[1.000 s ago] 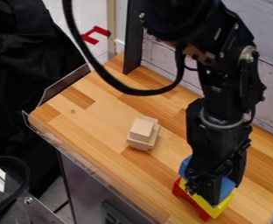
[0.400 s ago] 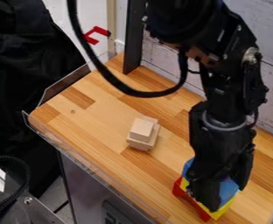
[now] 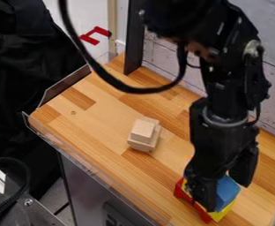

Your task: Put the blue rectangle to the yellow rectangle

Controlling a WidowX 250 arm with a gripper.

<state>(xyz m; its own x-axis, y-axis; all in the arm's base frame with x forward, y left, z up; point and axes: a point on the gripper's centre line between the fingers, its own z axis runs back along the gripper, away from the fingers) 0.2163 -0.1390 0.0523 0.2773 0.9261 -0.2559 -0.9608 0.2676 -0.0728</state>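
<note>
Over on the left, black cloth (image 3: pixel 22 84) hangs down in folds beside the table, and nearer than that there's some metal gear (image 3: pixel 42 214) with a black cable (image 3: pixel 27 181) curving over it. A bit further right, out past the table's far left corner, I can see a crooked red piece (image 3: pixel 91 34). The table (image 3: pixel 75 128) itself is striped wood, with a clear rim (image 3: pixel 84 164) along its near left side. A dark upright post (image 3: pixel 134 42) stands at the far edge, in front of a whitewashed plank wall (image 3: pixel 269 31).

Around the middle of the table sits a pale wooden piece (image 3: pixel 142 137), a smaller block shape on top of a wider one, well apart from the coloured blocks.

Those are off at the near right. First comes the red block (image 3: pixel 180 190), partly behind the gripper, with the yellow block (image 3: pixel 222 214) right up against it on its right. The blue rectangle (image 3: pixel 228 192) lies over the yellow one, tilted, with yellow showing along its near side.

The black arm (image 3: pixel 225 92) comes down from the far side, and its gripper (image 3: pixel 225 195) hangs right over the blocks. Its fingers look apart, one at the left of the blue rectangle and the other at its far right; whether the left one touches it, I can't tell.
</note>
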